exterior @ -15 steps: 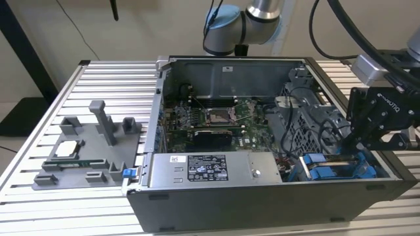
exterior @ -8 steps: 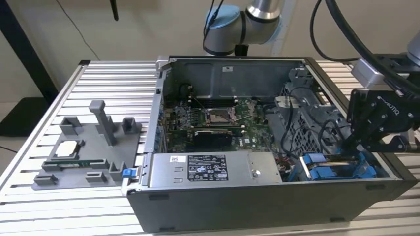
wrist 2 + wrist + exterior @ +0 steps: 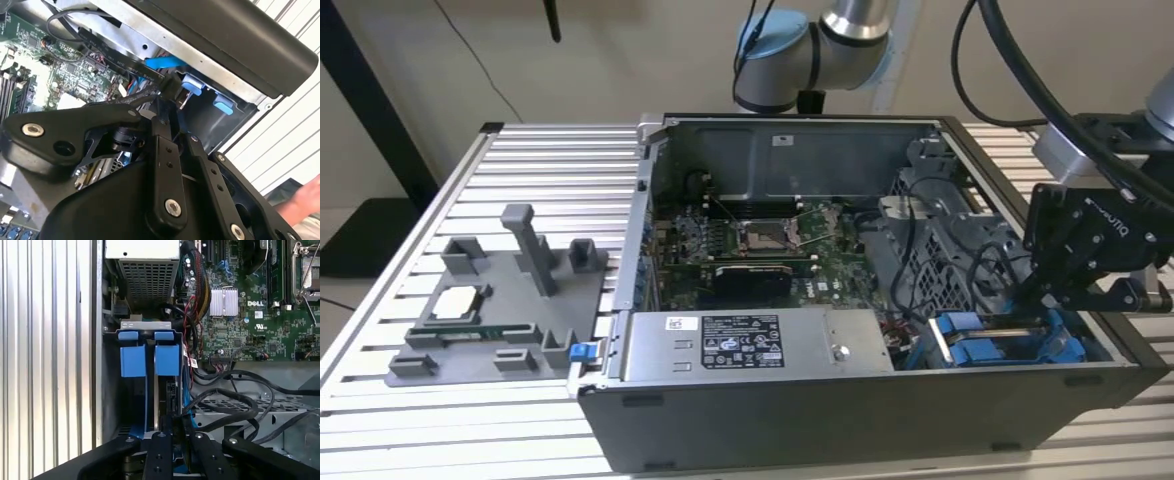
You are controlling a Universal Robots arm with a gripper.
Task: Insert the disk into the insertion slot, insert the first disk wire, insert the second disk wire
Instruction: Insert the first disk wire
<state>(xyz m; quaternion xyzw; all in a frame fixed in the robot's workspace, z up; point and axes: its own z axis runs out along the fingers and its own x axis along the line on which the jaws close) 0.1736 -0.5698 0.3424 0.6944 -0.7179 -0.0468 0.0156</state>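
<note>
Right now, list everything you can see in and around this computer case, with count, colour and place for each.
computer case: one, dark grey, on the table
table: one, silver, ribbed
motherboard: one, green, inside the case
power-supply box: one, grey, white label, inside the case
insertion slot: one, grey with blue rails, case corner at the exterior view's right
cables: several, black, beside the insertion slot
fixture tray: one, grey, on the table at the exterior view's left
gripper: one, black, at the insertion slot
hand: one, outside the case
</note>
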